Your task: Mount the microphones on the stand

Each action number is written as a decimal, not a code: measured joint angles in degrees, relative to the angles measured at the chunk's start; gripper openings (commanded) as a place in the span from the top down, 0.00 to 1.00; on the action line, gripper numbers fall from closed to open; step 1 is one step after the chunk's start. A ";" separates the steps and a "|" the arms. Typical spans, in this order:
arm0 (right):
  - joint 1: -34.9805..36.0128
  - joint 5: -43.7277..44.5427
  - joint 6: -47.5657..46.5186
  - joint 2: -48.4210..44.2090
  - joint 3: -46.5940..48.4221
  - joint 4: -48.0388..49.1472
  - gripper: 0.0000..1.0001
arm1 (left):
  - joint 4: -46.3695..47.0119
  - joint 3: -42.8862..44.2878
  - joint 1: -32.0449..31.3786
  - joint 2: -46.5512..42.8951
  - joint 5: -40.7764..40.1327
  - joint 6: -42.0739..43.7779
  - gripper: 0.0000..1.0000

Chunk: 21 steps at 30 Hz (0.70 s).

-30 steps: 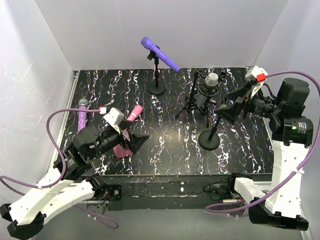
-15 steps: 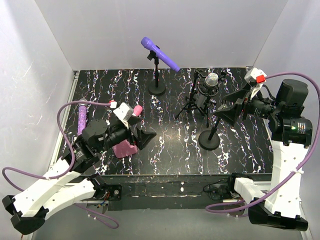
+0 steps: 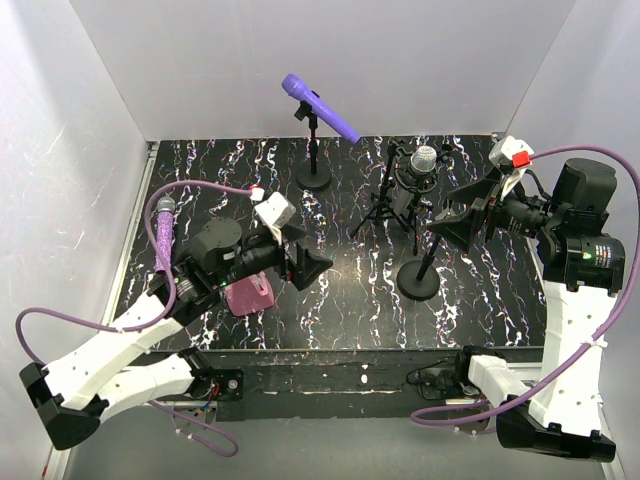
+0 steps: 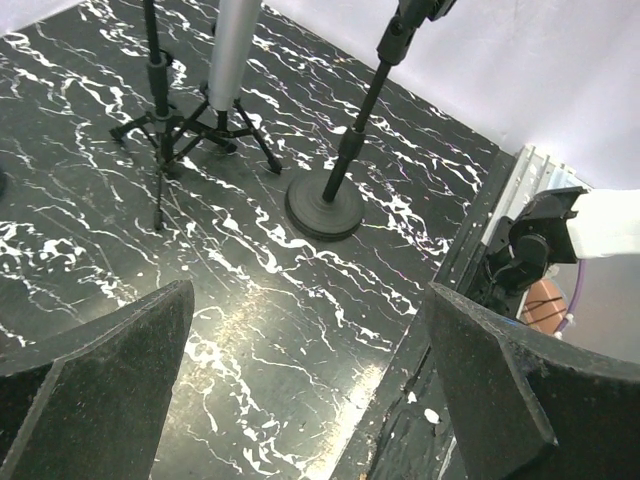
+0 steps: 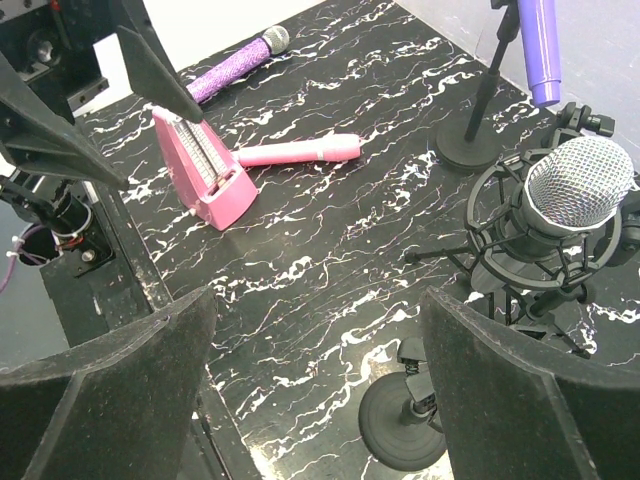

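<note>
Reference object: the bare round-base stand [image 3: 418,277]. The left gripper [image 3: 312,266] hovers to its left, jaws spread and holding nothing. The right gripper [image 3: 447,224] hangs over the top of its pole, jaws likewise apart and empty. The silver-grey microphone [image 3: 424,160] sits in the shock mount of a tripod [image 3: 385,212] just behind the stand. The plain purple microphone [image 3: 322,108] is clipped into a rear stand [image 3: 314,172] farther back-left. The pink microphone [image 5: 300,151] and glittery purple microphone [image 3: 163,232] lie flat well to the left (near the pink wedge block [image 3: 250,296]).
</note>
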 measured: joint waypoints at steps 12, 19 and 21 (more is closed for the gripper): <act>-0.37 -0.44 -0.22 0.09 0.00 -0.04 0.11 | 1.25 1.14 -0.13 7.76 5.57 -0.22 0.02; -0.68 -0.79 -0.37 0.24 -0.44 -0.11 0.11 | 3.80 0.98 -0.90 10.05 6.56 -0.20 0.02; -0.74 -0.83 -0.39 0.31 -0.72 -0.20 0.11 | 4.46 0.59 -1.03 10.73 6.60 -0.22 0.02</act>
